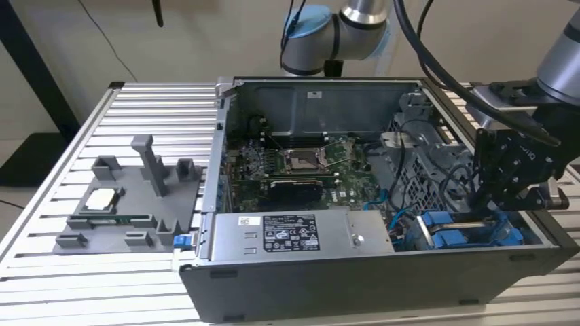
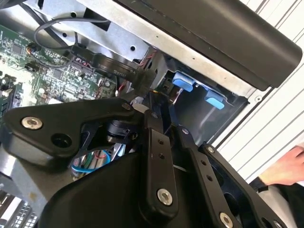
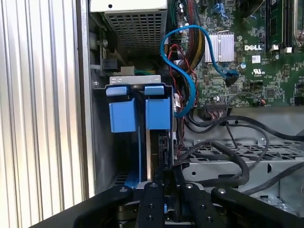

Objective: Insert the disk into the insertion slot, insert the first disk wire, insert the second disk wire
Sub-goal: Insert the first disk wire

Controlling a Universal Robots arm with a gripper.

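Observation:
The disk (image 3: 157, 114) stands on edge in the insertion slot at the case's front corner on the exterior view's right, its blue carrier tabs (image 1: 442, 229) showing. My gripper (image 1: 494, 216) reaches down into that corner. In the second wrist view its fingers (image 2: 153, 142) converge on a black plug (image 2: 142, 80) at the end of a flat black disk wire (image 2: 107, 61). In the first wrist view the same dark plug (image 3: 163, 149) sits just beyond the gripper (image 3: 165, 183), against the disk's near end. A blue disk wire (image 3: 190, 80) loops from the motherboard toward the bay.
The silver power-supply box (image 1: 299, 234) lies along the case's front, beside the bay. Thick black cables (image 3: 237, 166) cross the metal cage next to the gripper. A grey fixture (image 1: 127, 204) sits on the slatted table (image 1: 54, 272). A person's hand (image 2: 287, 166) is outside the case.

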